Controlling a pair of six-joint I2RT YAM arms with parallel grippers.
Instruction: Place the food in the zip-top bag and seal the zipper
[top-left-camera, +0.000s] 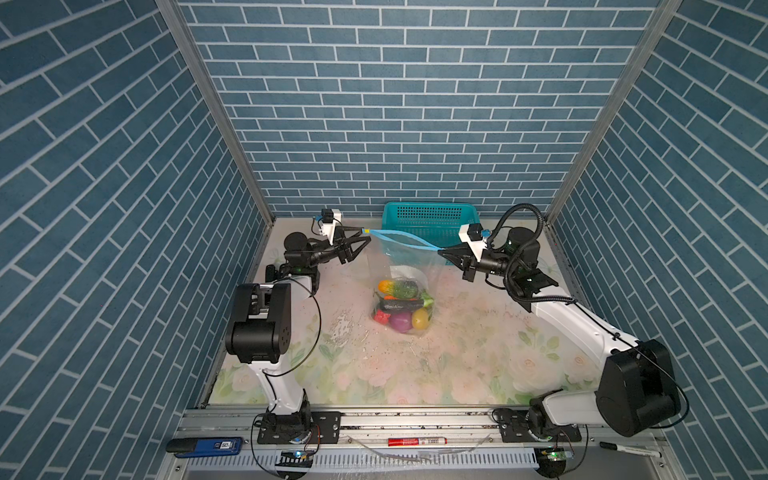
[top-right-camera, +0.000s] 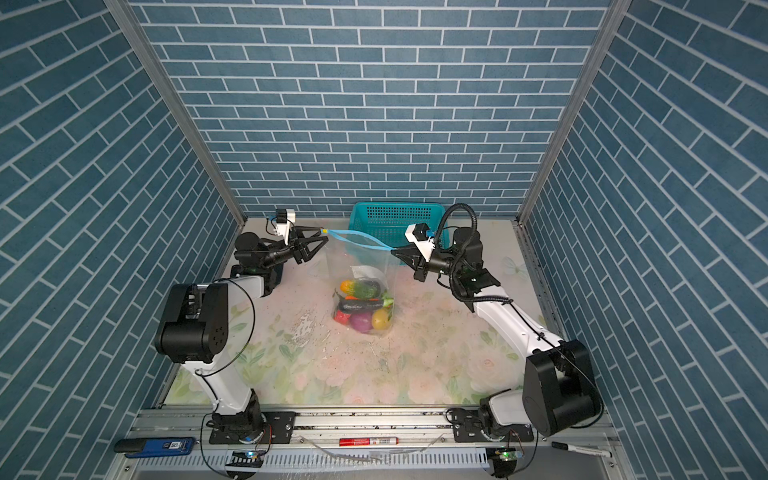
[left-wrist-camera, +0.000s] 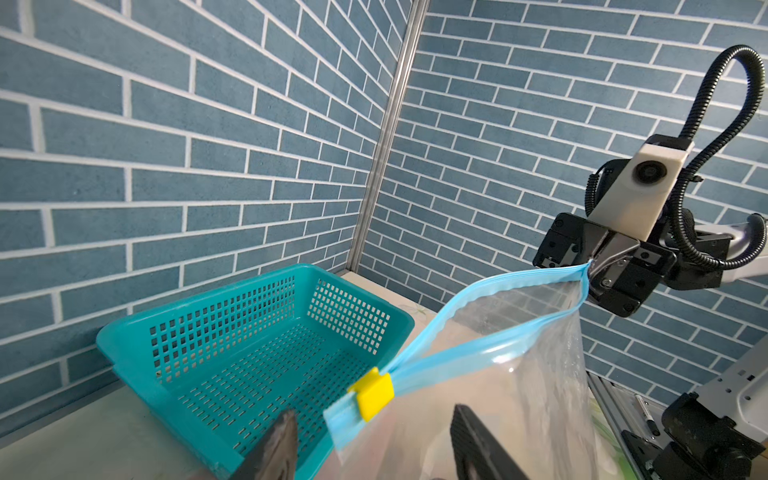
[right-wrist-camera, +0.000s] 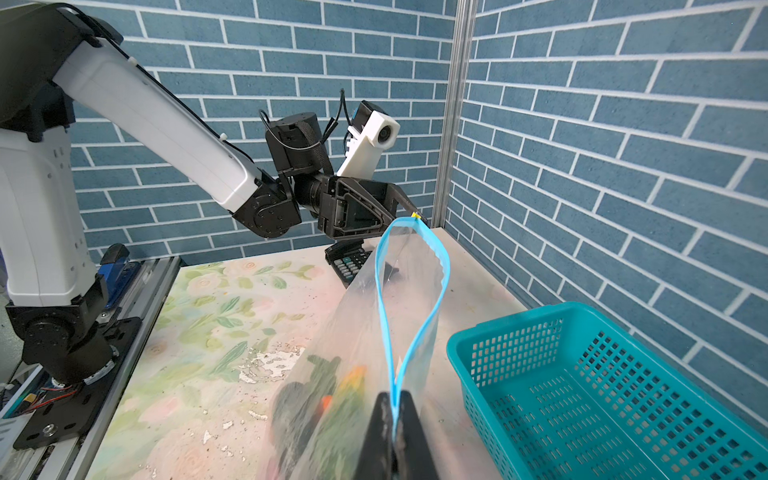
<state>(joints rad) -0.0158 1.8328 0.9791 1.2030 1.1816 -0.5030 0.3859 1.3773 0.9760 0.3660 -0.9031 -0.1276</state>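
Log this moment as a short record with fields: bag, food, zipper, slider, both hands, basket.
bag: large clear plastic zip-top bag, upright, top edge spanning from hand to hand
food: glossy toy produce pieces, piled in the bag's bottom
zipper: light-blue zipper strip, gaping open
slider: small yellow slider tab, at the strip's left-hand end
left hand: open, fingers either side of the slider end
right hand: shut on the strip's other end
basket: teal mesh plastic basket, behind the bag, no food inside

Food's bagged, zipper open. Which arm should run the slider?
Left. The left gripper is open right at the slider, at one end of the zipper. The right gripper is shut on the other end, holding the bag up, so it is best as anchor.
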